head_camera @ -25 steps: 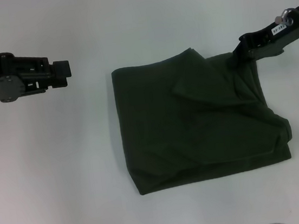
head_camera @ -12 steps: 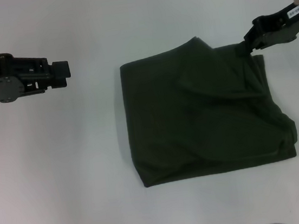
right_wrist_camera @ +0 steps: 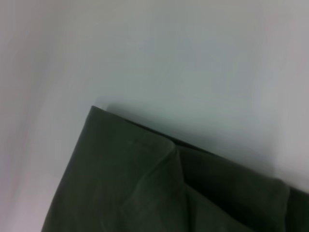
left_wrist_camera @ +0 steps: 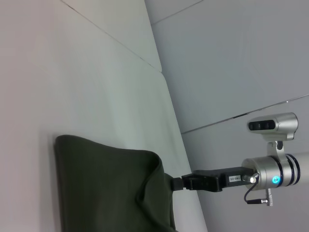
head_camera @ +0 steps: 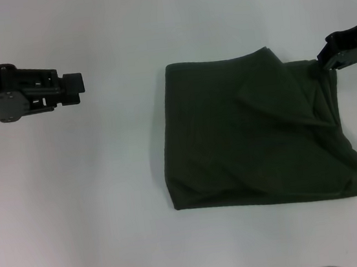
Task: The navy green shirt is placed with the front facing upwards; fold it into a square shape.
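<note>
I see the soft navy green shirt (head_camera: 257, 133) folded into a lumpy square on my white table (head_camera: 108, 200). My right hand (head_camera: 323, 61) pinches its two o'clock corner. My left hand (head_camera: 76, 87) hangs at nine o'clock; it is empty, though I cannot tell how open or shut it is.

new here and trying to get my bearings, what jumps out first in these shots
The navy green shirt, already folded into a rough, rumpled square, lies on the white table, right of centre in the head view. The right gripper grips its far right corner, jaws shut on the cloth. The left gripper hovers apart from it, far off on the left.
</note>
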Robot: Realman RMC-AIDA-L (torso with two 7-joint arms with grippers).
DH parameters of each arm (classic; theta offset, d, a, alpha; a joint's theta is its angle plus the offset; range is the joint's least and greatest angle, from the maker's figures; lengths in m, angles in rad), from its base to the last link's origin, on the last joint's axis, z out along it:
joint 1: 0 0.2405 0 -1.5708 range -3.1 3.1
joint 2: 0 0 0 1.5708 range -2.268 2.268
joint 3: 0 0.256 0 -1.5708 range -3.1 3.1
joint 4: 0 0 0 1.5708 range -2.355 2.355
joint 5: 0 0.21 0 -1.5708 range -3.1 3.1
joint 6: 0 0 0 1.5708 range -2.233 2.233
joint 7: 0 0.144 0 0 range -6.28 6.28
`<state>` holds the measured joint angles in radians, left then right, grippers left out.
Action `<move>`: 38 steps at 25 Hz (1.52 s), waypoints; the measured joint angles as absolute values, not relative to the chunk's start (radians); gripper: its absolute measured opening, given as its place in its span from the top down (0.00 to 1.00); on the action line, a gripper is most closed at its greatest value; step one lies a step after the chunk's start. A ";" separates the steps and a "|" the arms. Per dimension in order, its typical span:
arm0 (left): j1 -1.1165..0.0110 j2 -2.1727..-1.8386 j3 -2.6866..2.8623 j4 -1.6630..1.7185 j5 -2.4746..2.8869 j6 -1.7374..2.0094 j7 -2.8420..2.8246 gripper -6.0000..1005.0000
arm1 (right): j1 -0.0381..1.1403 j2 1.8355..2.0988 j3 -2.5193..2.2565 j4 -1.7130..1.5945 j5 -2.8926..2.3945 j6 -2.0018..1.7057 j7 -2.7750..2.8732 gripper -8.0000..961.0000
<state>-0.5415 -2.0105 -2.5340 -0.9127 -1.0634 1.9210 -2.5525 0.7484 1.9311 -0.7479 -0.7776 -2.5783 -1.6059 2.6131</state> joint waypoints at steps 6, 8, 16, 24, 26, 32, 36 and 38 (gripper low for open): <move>-0.545 -2.012 -2.534 -0.911 -1.062 1.923 -2.552 0.63 | 0.748 1.926 -0.750 -0.764 -2.588 -1.578 2.620 0.96; -0.544 -2.013 -2.534 -0.911 -1.061 1.922 -2.553 0.63 | 0.748 1.921 -0.748 -0.764 -2.588 -1.569 2.621 0.94; -0.540 -2.014 -2.533 -0.900 -1.060 1.924 -2.528 0.63 | 0.759 1.896 -0.748 -0.763 -2.581 -1.562 2.609 0.86; -0.546 -2.046 -2.455 -0.924 -1.056 1.948 -2.412 0.63 | 0.720 1.892 -0.688 -0.820 -2.447 -1.656 2.446 0.51; -0.546 -2.059 -2.408 -0.935 -1.056 1.934 -2.392 0.63 | 0.698 1.889 -0.678 -0.820 -2.393 -1.683 2.413 0.44; -0.541 -2.130 -2.325 -1.020 -1.046 1.786 -2.260 0.63 | 0.641 1.894 -0.658 -0.816 -2.318 -1.696 2.354 0.41; -0.566 -2.129 -2.330 -0.963 -1.046 1.732 -2.273 0.62 | 0.620 1.901 -0.638 -0.816 -2.301 -1.699 2.337 0.41; -0.579 -2.117 -2.326 -0.919 -1.043 1.725 -2.285 0.58 | 0.612 1.902 -0.635 -0.816 -2.300 -1.700 2.333 0.41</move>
<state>-0.5794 -2.1168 -2.3258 -0.9189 -1.0430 1.7254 -2.2853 0.6124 1.9023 -0.6355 -0.8160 -2.3004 -1.6998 2.3332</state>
